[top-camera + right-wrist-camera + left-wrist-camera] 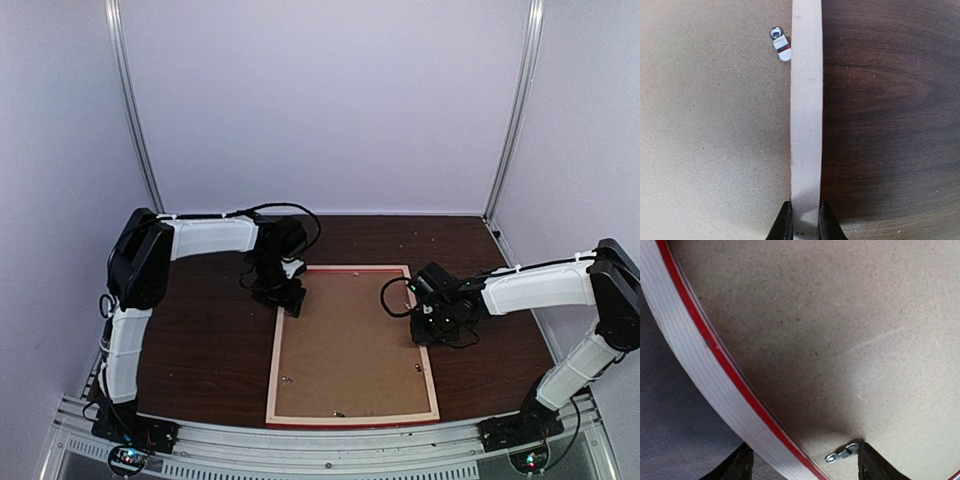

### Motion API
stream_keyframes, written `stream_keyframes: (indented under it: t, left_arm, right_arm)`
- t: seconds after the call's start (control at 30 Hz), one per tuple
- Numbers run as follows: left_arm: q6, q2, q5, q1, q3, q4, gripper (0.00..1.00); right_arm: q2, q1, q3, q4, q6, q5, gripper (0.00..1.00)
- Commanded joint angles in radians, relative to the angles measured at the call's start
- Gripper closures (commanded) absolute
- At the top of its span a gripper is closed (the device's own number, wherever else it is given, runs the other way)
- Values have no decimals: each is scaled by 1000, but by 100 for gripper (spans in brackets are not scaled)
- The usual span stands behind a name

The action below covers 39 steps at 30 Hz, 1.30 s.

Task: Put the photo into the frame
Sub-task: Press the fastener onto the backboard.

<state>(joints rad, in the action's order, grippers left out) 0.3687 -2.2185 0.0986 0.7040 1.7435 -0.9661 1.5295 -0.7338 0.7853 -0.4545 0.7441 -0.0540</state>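
Frame (350, 419) lies face down on table (210, 340), pale back up, brown board (350, 345) seated inside it. Photo not visible in any view; can't tell whether it sits under the board. Judged step: securing the back, working the turn tabs. Left gripper (805, 467) is at the frame's far-left corner, jaws wide and gripping nothing. The rail runs between them, one finger outside it over the table, the other on the board touching a metal tab (842, 454). Next move likely calls for a short sideways nudge of that tab, without the outer finger dragging the rail. Right gripper (804, 222) is pinched nearly closed on the right rail, probably as a brace; a second tab (781, 44) lies ahead of its jaws, on the board side. Both wrists point down, forearms reaching inward from either side.
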Motion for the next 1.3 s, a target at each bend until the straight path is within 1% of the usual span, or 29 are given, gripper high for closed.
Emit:
stream_keyframes:
  t: [0.0, 0.17, 0.33, 0.7, 0.93, 1.27]
  left_arm:
    - [6, -43, -34, -1, 34, 7, 30]
    - [7, -53, -35, -3, 39, 4, 36]
    - [11, -55, -33, -9, 35, 3, 47]
    - [21, -55, -24, -17, 25, 4, 59]
    - [28, -51, -9, -17, 9, 4, 64]
    - [37, -20, 24, -17, -41, 5, 68]
  right_arm:
    - [-6, -5, -1, 30, 18, -21, 100]
    - [-10, -4, -4, 30, 18, -21, 100]
    - [-8, -5, -4, 30, 18, -21, 100]
    - [-5, -4, -4, 31, 18, -21, 100]
    - [-3, -6, -4, 33, 18, -20, 100]
    - [-2, -5, -6, 34, 18, -20, 100]
